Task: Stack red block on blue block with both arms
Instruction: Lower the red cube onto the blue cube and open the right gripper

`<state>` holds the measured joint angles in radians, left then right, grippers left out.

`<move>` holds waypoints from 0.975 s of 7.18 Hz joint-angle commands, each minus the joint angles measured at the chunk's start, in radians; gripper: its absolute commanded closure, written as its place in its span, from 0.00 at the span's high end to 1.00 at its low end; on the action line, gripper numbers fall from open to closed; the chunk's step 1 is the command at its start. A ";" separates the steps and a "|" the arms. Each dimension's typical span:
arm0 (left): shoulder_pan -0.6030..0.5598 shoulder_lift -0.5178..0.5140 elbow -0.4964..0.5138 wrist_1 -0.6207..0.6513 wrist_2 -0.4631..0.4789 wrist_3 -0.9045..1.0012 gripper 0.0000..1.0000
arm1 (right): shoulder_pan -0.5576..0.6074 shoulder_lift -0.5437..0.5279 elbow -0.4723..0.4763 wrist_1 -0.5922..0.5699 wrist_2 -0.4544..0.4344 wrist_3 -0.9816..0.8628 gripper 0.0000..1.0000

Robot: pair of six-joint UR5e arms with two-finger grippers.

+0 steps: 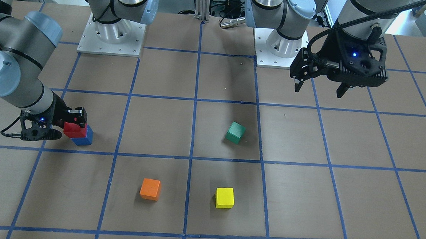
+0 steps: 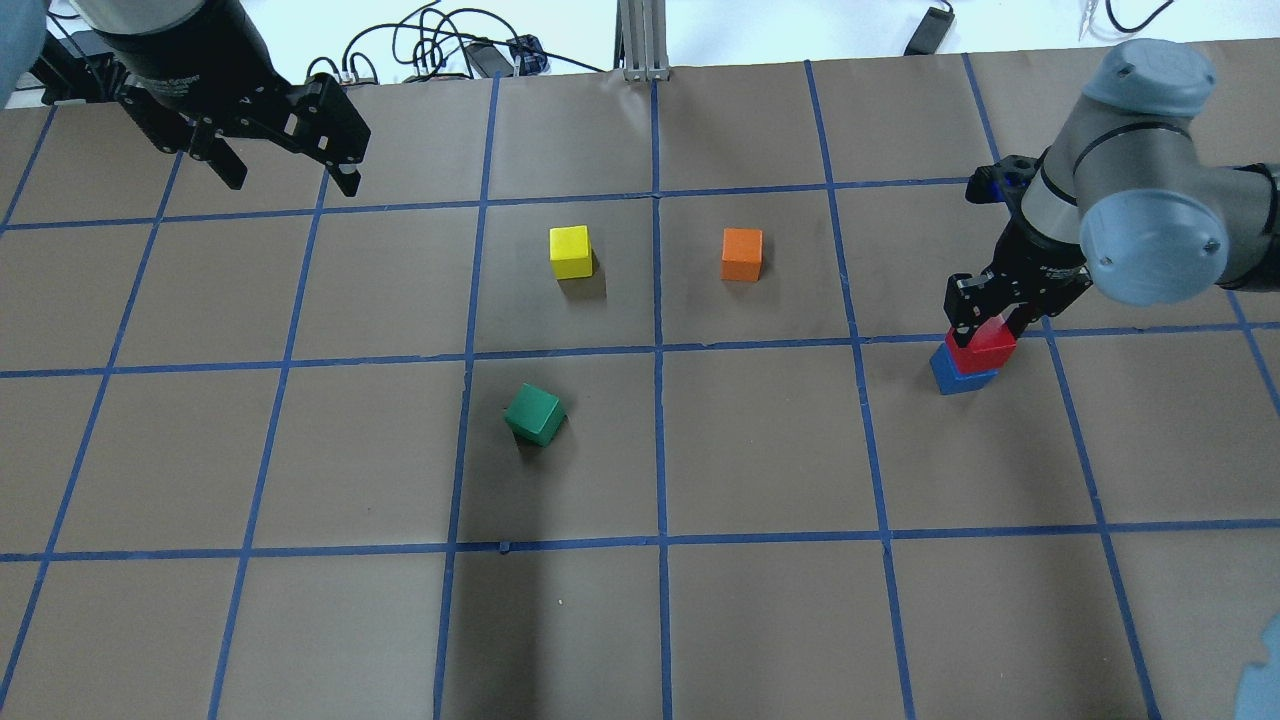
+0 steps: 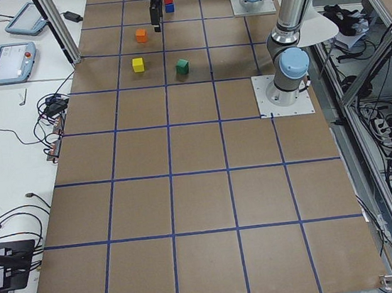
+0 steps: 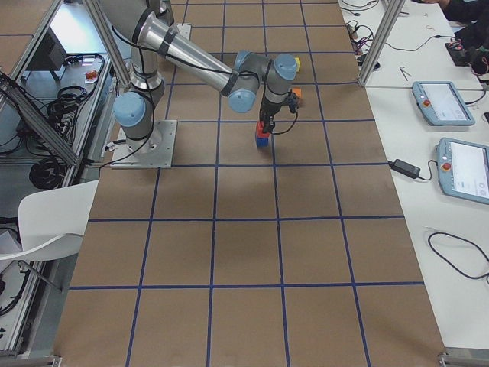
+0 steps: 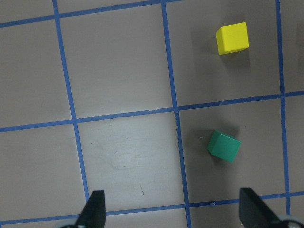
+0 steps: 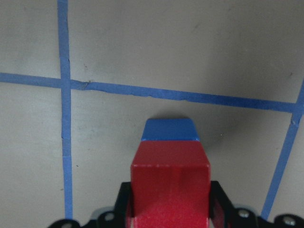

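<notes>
**Red on blue, right tool clamped on top cube**

Tabletop (image 2: 760, 450): brown paper, squared off by a grid of blue tape lines (image 2: 657, 440).

Right tool (image 2: 988, 325): down low over the tabletop's right half, about halfway between the robot's edge and the operators' edge. Its two black fingers are closed against opposite sides of the small matte red cube (image 2: 982, 350). The wrist view shows the cube filling the gap between them.

The red cube sits on top of the small solid blue cube (image 2: 958, 378), which stands on the paper just on the robot's side of a tape line. The two are in contact as far as the front and overhead views show. They are not square to each other: the red cube overhangs toward the right edge, and a strip of blue top face shows on the other side.

Left tool (image 2: 290, 180): raised high over the left half of the tabletop (exact spot hard to fix, as the views disagree because of its height). Fingers spread wide, nothing between them.

Others, all loose on the paper and well apart from the stack:
- small green cube (image 2: 535, 413), mid-tabletop, turned at an angle to the grid
- small yellow cube (image 2: 570, 251), nearer the operators' edge
- small orange cube (image 2: 741, 254), in the next square toward the right edge
</notes>
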<state>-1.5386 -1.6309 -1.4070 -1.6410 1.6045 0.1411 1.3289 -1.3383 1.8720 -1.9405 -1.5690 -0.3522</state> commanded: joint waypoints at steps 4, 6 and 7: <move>0.000 -0.001 -0.001 0.000 0.000 0.000 1.00 | 0.001 -0.027 -0.023 0.018 -0.031 0.012 1.00; 0.000 -0.001 -0.001 0.000 0.000 0.000 1.00 | 0.015 -0.050 -0.187 0.235 -0.036 0.071 1.00; 0.000 -0.001 -0.001 0.000 0.000 0.000 1.00 | 0.060 -0.053 -0.244 0.286 -0.037 0.158 1.00</move>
<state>-1.5386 -1.6321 -1.4082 -1.6414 1.6045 0.1411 1.3512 -1.3847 1.7096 -1.7405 -1.6049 -0.2770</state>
